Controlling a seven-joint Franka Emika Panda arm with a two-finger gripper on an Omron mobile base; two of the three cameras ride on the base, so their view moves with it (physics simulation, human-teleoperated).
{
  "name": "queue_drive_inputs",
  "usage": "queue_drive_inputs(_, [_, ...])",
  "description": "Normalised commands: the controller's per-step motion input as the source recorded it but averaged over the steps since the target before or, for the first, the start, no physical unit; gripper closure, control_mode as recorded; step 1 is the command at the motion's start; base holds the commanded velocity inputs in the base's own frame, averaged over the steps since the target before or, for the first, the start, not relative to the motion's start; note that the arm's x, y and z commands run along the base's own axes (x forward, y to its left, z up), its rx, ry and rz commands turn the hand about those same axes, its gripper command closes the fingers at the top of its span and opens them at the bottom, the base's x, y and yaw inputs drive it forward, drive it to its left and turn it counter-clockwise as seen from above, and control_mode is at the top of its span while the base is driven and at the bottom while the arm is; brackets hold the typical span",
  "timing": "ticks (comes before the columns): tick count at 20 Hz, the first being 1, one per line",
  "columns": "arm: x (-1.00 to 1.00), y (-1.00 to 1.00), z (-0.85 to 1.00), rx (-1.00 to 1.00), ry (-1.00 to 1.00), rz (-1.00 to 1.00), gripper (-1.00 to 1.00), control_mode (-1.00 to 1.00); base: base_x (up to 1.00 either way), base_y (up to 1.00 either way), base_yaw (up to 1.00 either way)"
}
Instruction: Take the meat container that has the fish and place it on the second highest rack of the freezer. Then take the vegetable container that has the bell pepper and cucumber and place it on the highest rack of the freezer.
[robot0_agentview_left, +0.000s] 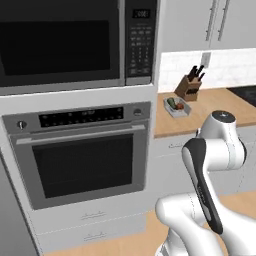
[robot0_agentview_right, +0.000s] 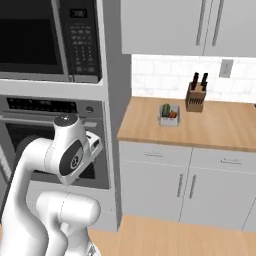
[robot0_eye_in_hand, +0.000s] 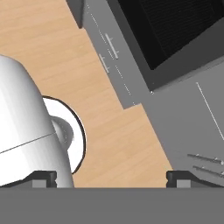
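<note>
Vegetable container (robot0_agentview_right: 169, 114) far off on counter (robot0_agentview_right: 220, 125); pincer (robot0_eye_in_hand: 111, 178) wide, empty, aimed floorward. Risks catching neighbouring knife block (robot0_agentview_right: 195, 97) when reaching.

Glossy white Franka arm (robot0_agentview_left: 210, 165) of rounded, bulbous links, dark grey elongated panel along one link, dark grey cap ringed in white on a joint end, circular grey disc on a side housing, two small dark finger tips (robot0_eye_in_hand: 43, 177) with paler grey pads
</note>
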Motion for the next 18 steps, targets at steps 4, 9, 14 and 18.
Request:
queue_drive_inputs(4, [0.00, 0.00, 0.00, 0.00, 0.00, 0.00, -1.00, 1.00, 0.41, -1.00, 0.16])
queue_drive_inputs(9, [0.00, 0.00, 0.00, 0.00, 0.00, 0.00, -1.00, 1.00, 0.73, -0.97, 0.22])
queue_drive_inputs(14, [0.00, 0.00, 0.00, 0.00, 0.00, 0.00, -1.00, 1.00, 0.59, -0.31, 0.23])
queue_drive_inputs(18, [0.00, 0.00, 0.00, 0.00, 0.00, 0.00, -1.00, 1.00, 0.54, -0.02, 0.22])
